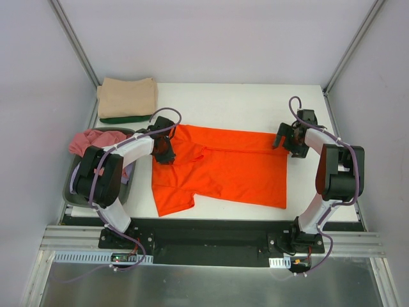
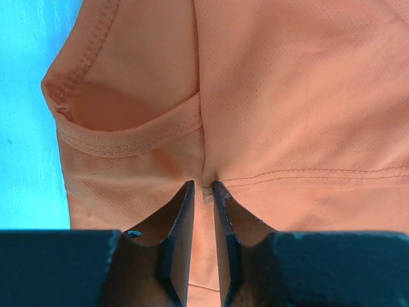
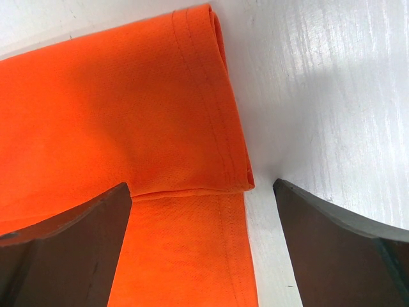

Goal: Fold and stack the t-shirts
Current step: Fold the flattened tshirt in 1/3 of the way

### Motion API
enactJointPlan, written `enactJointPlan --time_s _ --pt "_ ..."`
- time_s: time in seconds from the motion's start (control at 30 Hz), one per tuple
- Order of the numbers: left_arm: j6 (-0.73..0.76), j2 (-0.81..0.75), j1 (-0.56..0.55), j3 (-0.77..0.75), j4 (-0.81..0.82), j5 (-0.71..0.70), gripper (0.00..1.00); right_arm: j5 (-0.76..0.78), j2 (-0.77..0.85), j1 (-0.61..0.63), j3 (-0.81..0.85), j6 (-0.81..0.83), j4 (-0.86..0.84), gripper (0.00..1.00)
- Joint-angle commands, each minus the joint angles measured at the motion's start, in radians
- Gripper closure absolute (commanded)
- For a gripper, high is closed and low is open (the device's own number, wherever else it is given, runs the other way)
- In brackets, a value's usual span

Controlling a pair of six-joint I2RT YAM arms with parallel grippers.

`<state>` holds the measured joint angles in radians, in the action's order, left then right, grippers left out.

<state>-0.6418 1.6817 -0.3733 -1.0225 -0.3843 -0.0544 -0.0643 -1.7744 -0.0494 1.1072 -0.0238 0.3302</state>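
The bright orange t-shirt (image 1: 223, 169) lies spread on the white table (image 1: 255, 102), partly folded, with a sleeve toward the near left. My left gripper (image 1: 165, 150) sits on its left part, near the sleeve seam. In the left wrist view the gripper (image 2: 203, 185) is nearly closed, around a pucker of orange cloth (image 2: 287, 96) at the seam, not yet pinching it. My right gripper (image 1: 286, 137) is at the shirt's far right corner. In the right wrist view it (image 3: 201, 185) is wide open, straddling the folded hem edge (image 3: 115, 96) without holding it.
A folded tan t-shirt (image 1: 128, 97) lies on a dark green one (image 1: 124, 119) at the far left corner. A pink t-shirt (image 1: 96, 139) lies in the dark grey basket (image 1: 71, 192) at the left edge. White walls enclose the table.
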Motion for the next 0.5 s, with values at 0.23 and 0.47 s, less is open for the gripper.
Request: enactJointPlan --time_s 0.23,0.47 --pt "-0.001 -0.017 -0.006 -0.028 -0.028 0.053 0.83 0.011 0.0 -0.013 0.023 0.005 0.029 0.03" --pt "-0.006 -0.037 -0.009 -0.031 -0.028 0.083 0.83 0.011 -0.002 -0.013 0.023 0.005 0.033 0.03"
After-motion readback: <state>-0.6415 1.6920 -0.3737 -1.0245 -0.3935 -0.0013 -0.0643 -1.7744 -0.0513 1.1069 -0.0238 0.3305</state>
